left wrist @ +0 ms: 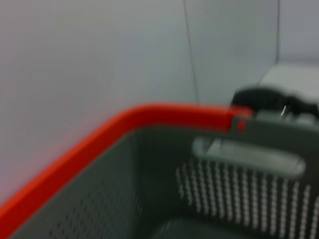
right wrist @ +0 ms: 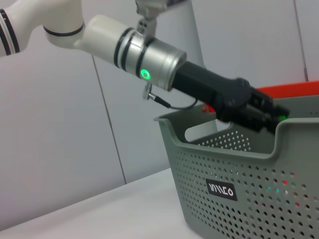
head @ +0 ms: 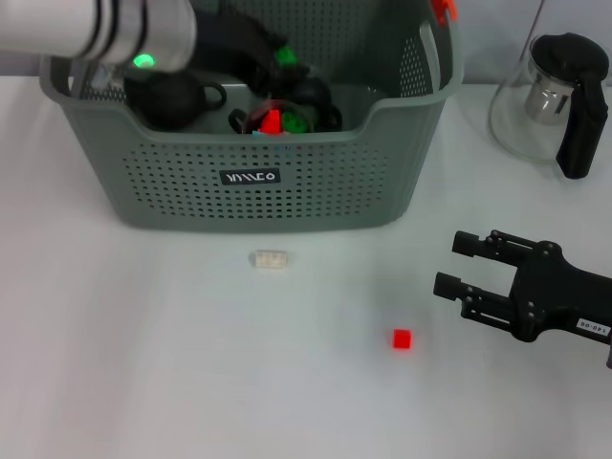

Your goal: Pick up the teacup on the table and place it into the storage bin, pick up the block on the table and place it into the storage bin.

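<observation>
Reaching into the storage bin, left hand grip can't be told. Right hand is released near small, light, hard block; sides should be pinched.

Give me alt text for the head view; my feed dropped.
The left gripper reaches inside the bin, among dark items and a red block. On the table in front lie a pale block and a small red cube, with the open right gripper beside it.
</observation>
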Tool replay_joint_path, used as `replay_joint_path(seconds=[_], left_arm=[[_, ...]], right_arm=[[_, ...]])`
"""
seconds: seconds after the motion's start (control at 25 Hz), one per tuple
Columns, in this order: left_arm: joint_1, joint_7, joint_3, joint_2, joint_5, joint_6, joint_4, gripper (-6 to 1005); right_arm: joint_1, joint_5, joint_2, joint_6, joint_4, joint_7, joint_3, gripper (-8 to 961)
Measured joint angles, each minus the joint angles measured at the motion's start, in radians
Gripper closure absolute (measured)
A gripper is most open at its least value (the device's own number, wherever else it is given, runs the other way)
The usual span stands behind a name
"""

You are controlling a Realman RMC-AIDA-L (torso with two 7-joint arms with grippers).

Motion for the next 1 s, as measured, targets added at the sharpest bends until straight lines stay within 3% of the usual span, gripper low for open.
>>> replay_joint_path(seconds=[0.24,0.72,0.84,1.0], left_arm=[[-0.007,-0.087,0.042,-0.042,0.164,-0.067,0.005,582],[0.022,-0.121,0.036,-0.045,0.156,-0.075,0.035,525],[0.065,-0.121,0.034,-0.049,0.103,-0.070,0.101,459],[0.189,-0.096,0.033,-0.043,-0.153,-0.039,0.240,339]], right_arm=[[0.001,0.003,-0.002,0.002,-0.001,0.000,0.000,269],[0.001,0.004,-0.003,0.003,-0.002,0.000,0.002,270],[0.000,0.004,-0.003,0.002,-0.001,0.000,0.002,270],[-0.004,0.004,-0.003,0.002,-0.001,0.000,0.002,270]])
